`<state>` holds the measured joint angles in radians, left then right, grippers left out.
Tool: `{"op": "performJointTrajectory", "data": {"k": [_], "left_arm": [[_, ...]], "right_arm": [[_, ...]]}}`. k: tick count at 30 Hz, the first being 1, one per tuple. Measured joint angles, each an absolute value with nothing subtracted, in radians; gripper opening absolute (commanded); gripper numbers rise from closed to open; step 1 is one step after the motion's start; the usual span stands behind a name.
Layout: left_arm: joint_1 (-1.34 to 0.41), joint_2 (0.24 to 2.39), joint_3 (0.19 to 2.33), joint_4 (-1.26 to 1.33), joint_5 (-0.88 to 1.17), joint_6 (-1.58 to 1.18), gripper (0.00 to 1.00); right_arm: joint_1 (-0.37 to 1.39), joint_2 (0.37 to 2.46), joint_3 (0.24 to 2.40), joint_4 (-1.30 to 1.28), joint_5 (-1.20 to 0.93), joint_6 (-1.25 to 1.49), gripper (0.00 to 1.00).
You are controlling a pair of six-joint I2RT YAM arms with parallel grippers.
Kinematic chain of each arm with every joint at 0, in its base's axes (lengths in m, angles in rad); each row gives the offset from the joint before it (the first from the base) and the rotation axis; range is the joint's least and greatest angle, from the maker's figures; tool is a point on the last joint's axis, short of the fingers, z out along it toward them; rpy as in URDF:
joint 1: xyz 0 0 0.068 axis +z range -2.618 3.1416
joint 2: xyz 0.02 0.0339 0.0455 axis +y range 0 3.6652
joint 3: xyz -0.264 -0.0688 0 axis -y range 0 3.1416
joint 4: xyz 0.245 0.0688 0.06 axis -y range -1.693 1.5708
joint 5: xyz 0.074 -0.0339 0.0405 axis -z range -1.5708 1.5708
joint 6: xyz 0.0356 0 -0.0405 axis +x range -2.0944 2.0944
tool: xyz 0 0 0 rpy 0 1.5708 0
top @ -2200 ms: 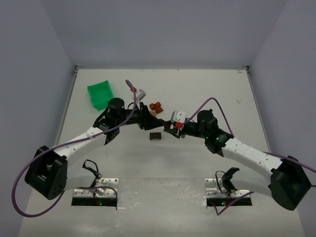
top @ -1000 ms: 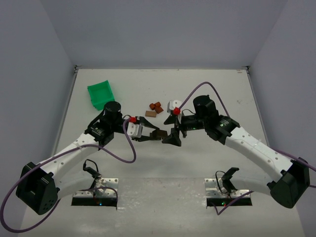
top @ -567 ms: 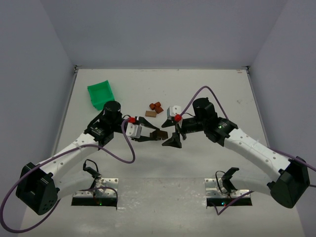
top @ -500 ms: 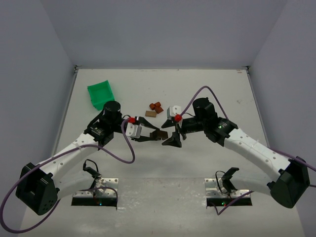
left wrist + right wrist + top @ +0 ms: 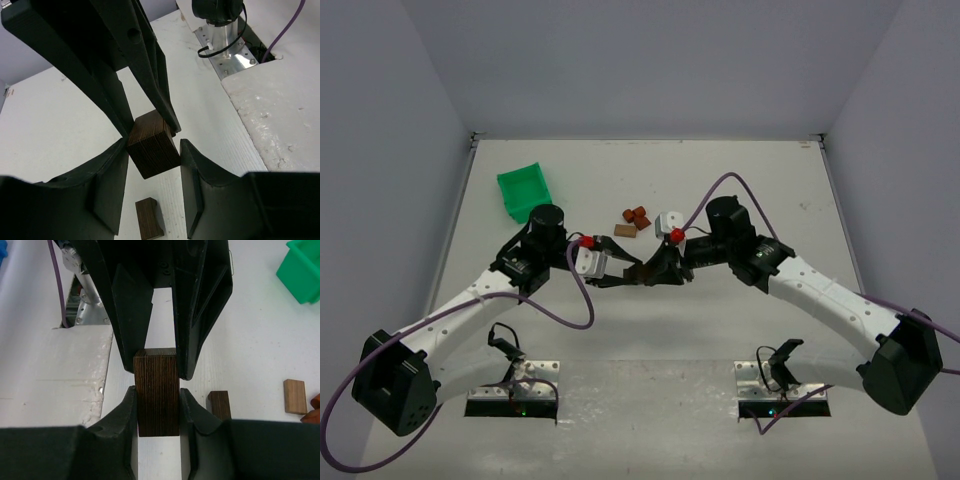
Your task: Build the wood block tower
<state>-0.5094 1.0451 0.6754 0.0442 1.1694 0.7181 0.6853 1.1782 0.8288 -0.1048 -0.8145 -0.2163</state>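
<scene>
A dark brown wood block (image 5: 643, 271) hangs above the table between both grippers, which meet tip to tip. My right gripper (image 5: 657, 272) is shut on it; in the right wrist view both fingers press the block's (image 5: 156, 390) sides. My left gripper (image 5: 628, 273) flanks the same block (image 5: 152, 145), which sits tilted between its fingers and touches both. A second small dark brown piece (image 5: 149, 219) lies on the table below, also in the right wrist view (image 5: 220, 405). Reddish-orange pieces (image 5: 638, 215) and a light brown plank (image 5: 626, 229) lie farther back.
A green plastic bin (image 5: 524, 191) stands at the back left, seen too in the right wrist view (image 5: 302, 270). The arm mounts with metal brackets (image 5: 513, 391) sit at the near edge. Purple cables loop over both arms.
The left gripper took the dark block from the right gripper in the air and held it out. The right gripper, wide open half a second ago, moved left and shut on it.
</scene>
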Motion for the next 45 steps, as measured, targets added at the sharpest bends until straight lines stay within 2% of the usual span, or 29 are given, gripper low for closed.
{"op": "performJointTrajectory", "data": {"k": [1,3,4,11,17,23,26,37,45], "left_arm": [[-0.509,1.045,0.675,0.044,1.168,0.71,0.46],[-0.509,1.045,0.675,0.049,1.163,0.692,0.94],[-0.509,1.045,0.675,0.052,1.16,0.685,1.0],[-0.51,0.921,0.546,0.238,1.064,0.51,1.0],[-0.512,0.814,0.474,0.377,0.779,0.24,1.0],[-0.512,0.956,0.654,0.265,0.318,-0.2,1.0],[-0.509,1.052,0.723,0.198,0.186,-0.374,1.0],[-0.47,0.932,0.542,0.107,0.03,-0.541,1.0],[-0.375,1.034,0.523,0.194,0.104,-0.546,1.0]], "right_arm": [[0.685,1.178,0.829,-0.105,-0.815,-0.217,0.11],[0.685,1.179,0.829,-0.104,-0.813,-0.211,0.08],[0.685,1.179,0.829,-0.104,-0.812,-0.207,0.07],[0.68,1.168,0.771,-0.092,-0.645,-0.237,0.07],[0.613,1.181,0.73,-0.177,-0.536,-0.315,0.04],[0.612,1.327,0.775,-0.294,-0.467,-0.459,0.03],[0.618,1.394,0.813,-0.325,-0.437,-0.485,0.03],[0.638,1.458,0.797,-0.268,-0.357,-0.531,0.08],[0.644,1.616,0.844,-0.273,-0.309,-0.614,0.11]]}}
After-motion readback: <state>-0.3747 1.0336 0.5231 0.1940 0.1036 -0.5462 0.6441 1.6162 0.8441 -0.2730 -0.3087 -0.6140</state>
